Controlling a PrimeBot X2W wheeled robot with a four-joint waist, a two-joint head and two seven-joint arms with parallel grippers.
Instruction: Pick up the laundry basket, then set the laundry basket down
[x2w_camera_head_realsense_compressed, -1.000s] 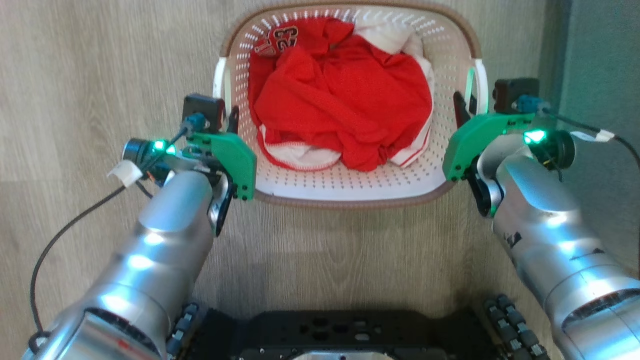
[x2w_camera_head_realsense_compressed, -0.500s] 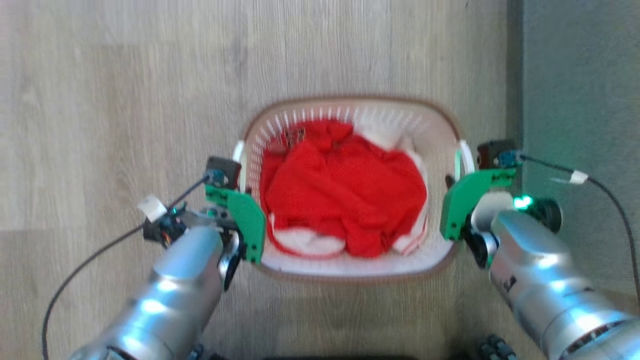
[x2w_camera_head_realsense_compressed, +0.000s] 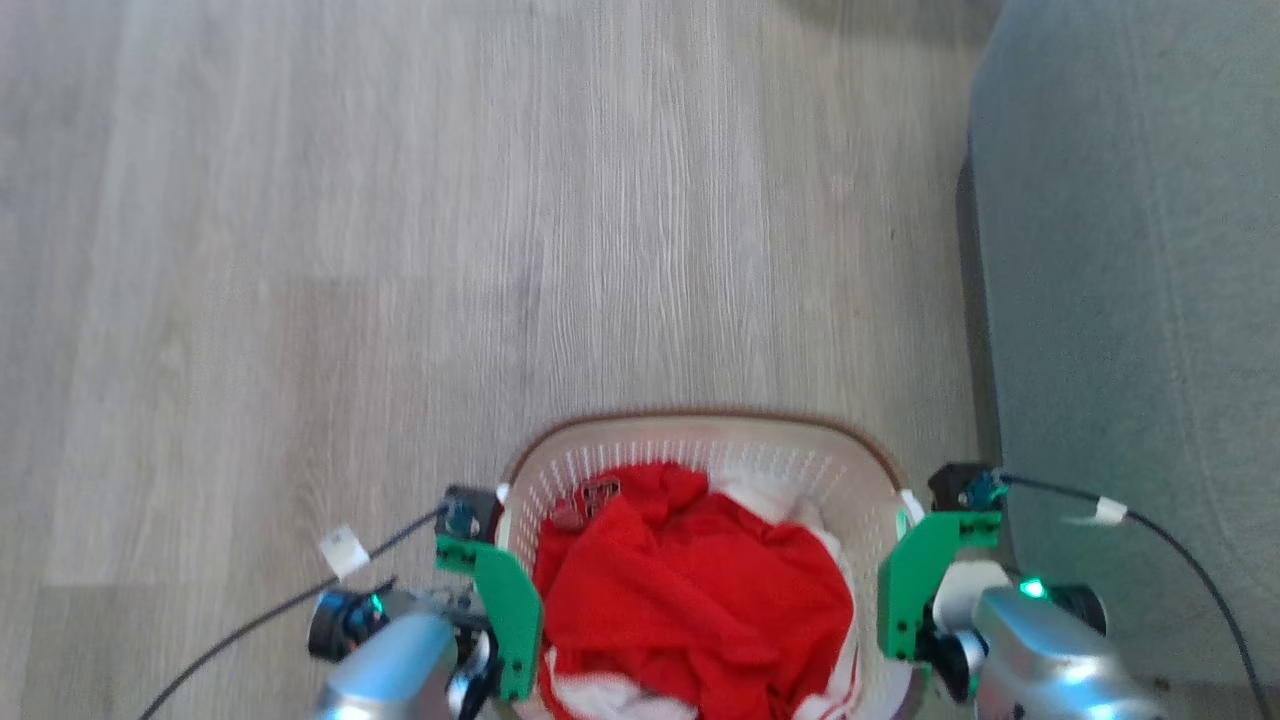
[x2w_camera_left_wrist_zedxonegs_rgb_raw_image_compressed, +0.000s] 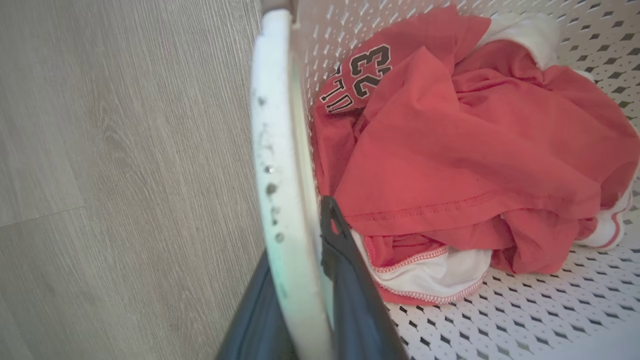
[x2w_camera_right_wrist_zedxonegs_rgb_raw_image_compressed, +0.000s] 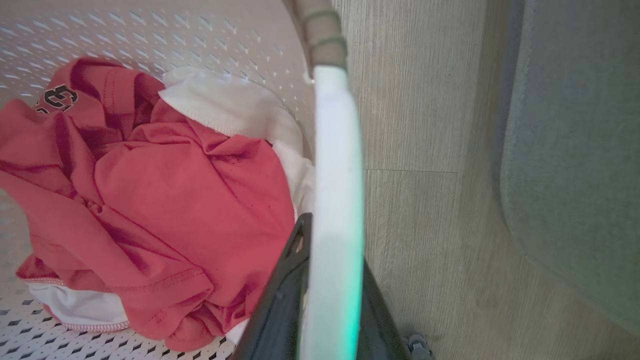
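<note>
Head view: perforated plastic laundry basket (x2w_camera_head_realsense_compressed: 690, 452), crumpled red cloth (x2w_camera_head_realsense_compressed: 690, 595)

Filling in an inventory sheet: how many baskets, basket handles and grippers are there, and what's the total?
laundry basket: 1
white handles: 2
grippers, the left gripper and the right gripper, each shut on a handle: 2
clothes: red and white, bunched, cannot count
Total: 5, clothes aside

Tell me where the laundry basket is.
The laundry basket is bottom centre of the head view, between the left gripper and right gripper, left of grey upholstery.
</note>
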